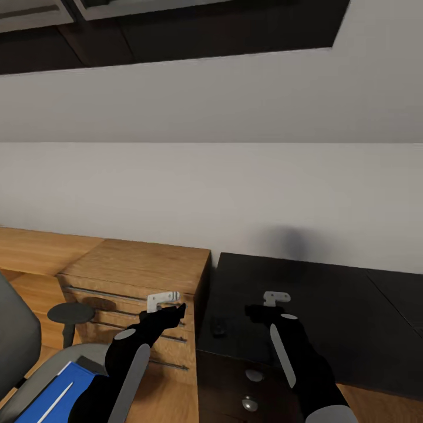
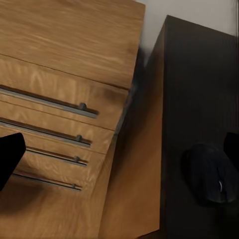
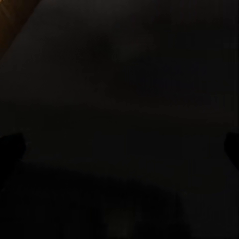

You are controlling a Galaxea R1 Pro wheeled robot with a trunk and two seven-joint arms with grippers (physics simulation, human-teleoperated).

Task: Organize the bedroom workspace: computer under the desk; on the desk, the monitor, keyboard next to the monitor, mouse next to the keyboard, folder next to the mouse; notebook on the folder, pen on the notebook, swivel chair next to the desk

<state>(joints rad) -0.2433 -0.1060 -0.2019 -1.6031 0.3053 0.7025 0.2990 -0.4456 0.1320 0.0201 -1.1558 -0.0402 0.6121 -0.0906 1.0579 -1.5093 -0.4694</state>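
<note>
The swivel chair stands at the lower left, grey with a round black armrest. On its seat lies the blue folder, with a thin pale stripe across it. A small dark mouse rests on a glossy black cabinet top near its left edge, and it appears as a dark lump in the head view. My left gripper hovers open over the gap between the wooden drawers and the cabinet, close to the mouse. My right gripper is open low over the black top, its fingertips spread wide.
A light-wood drawer unit with several bar handles stands left of the black cabinet. The cabinet's front has round knobs. A pale wall runs behind both. A wooden surface extends to the left.
</note>
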